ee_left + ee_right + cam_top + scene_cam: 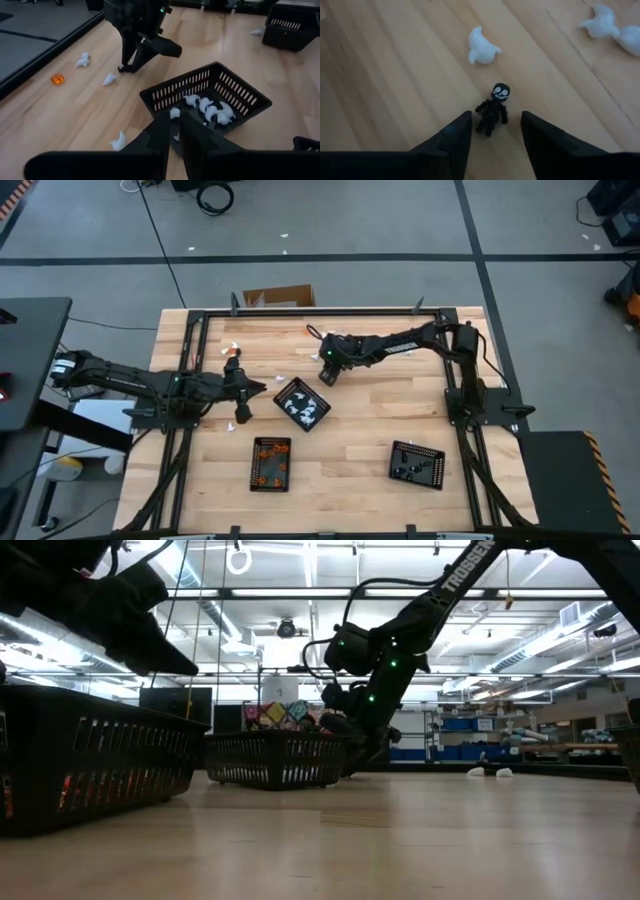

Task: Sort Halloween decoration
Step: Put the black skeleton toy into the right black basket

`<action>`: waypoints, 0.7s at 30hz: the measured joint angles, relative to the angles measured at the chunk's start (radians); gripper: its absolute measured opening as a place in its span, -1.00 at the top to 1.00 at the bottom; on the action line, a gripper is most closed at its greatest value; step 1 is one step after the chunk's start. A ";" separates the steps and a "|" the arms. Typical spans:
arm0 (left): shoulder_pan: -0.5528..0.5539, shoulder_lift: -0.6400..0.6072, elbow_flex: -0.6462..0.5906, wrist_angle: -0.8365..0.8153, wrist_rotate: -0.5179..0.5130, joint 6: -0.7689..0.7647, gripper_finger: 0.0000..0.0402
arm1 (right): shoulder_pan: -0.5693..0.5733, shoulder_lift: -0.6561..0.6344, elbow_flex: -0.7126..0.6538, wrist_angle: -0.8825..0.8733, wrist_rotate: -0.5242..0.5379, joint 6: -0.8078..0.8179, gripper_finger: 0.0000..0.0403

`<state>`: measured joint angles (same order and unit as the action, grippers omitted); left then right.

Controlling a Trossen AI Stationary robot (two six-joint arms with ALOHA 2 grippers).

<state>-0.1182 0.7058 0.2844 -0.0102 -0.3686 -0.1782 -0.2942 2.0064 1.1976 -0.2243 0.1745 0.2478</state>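
A tiny black skeleton figure (492,111) lies flat on the wooden table. My right gripper (496,119) stands open with one finger on either side of it, slanting down from above, just beyond the far corner of the middle tray (326,374). A white ghost piece (481,46) lies a little beyond the figure. My left gripper (175,131) is shut, with only a slit between its fingers. It hovers left of the middle black tray (302,404), which holds several white ghosts (210,107).
A tray with orange pieces (271,463) stands near the front. A tray with black pieces (417,463) stands at the front right. Loose white pieces (109,79) and an orange one (57,79) lie on the table's far left part. More white ones (607,25) lie near the right gripper.
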 joint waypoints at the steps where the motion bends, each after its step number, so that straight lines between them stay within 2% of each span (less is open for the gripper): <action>1: 0.000 -0.001 0.000 -0.001 0.000 0.006 0.75 | 0.004 0.000 0.000 -0.001 0.004 -0.008 0.19; 11: 0.000 -0.001 0.000 -0.008 0.007 0.001 0.75 | 0.012 0.000 -0.004 0.016 0.026 -0.067 0.90; 17: 0.000 -0.001 0.001 -0.009 0.007 -0.004 0.75 | 0.015 -0.027 -0.010 -0.003 0.042 -0.069 0.93; 21: 0.000 -0.001 0.001 -0.013 0.007 -0.011 0.75 | 0.042 -0.125 -0.008 -0.046 0.047 -0.068 0.95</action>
<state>-0.1184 0.7052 0.2852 -0.0235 -0.3618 -0.1894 -0.2518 1.8810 1.1897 -0.2707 0.2212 0.1795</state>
